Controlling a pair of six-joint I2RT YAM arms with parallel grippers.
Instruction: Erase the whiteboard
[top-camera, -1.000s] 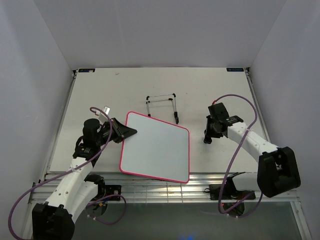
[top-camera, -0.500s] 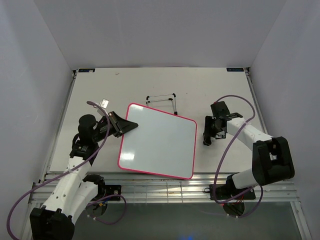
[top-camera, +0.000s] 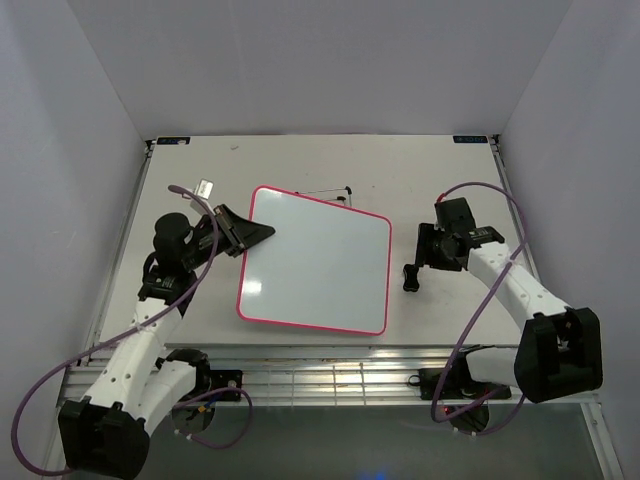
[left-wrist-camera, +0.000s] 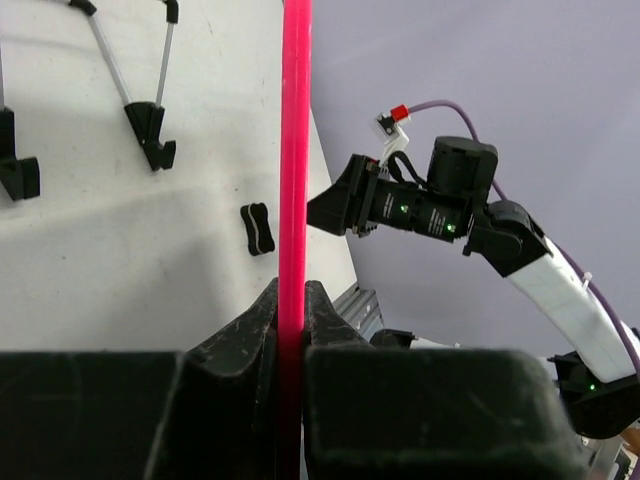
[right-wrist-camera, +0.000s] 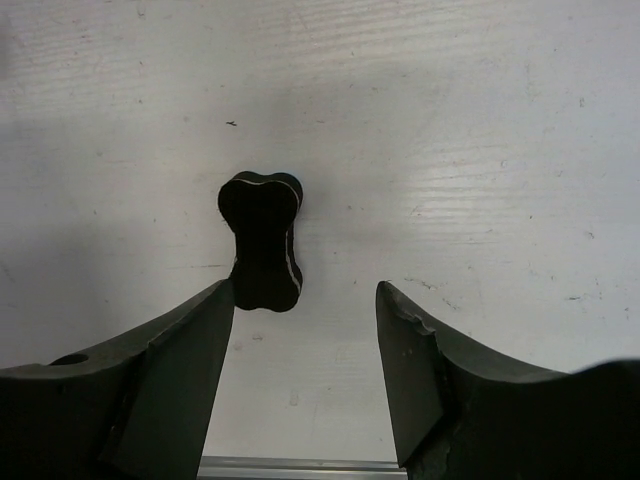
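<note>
Left arm reaching forward, left gripper (top-camera: 248, 236) pinching left edge of whiteboard (top-camera: 315, 262), holding it over middle of table (top-camera: 450, 180). Right arm bending inward, right gripper (right-wrist-camera: 305, 292) pointing down, jaws spread. Eraser (right-wrist-camera: 262, 240) lying beside one fingertip.

The whiteboard (top-camera: 315, 265) is framed in pink-red around plain white; a black eraser (right-wrist-camera: 261, 240) is seen on the table.
</note>
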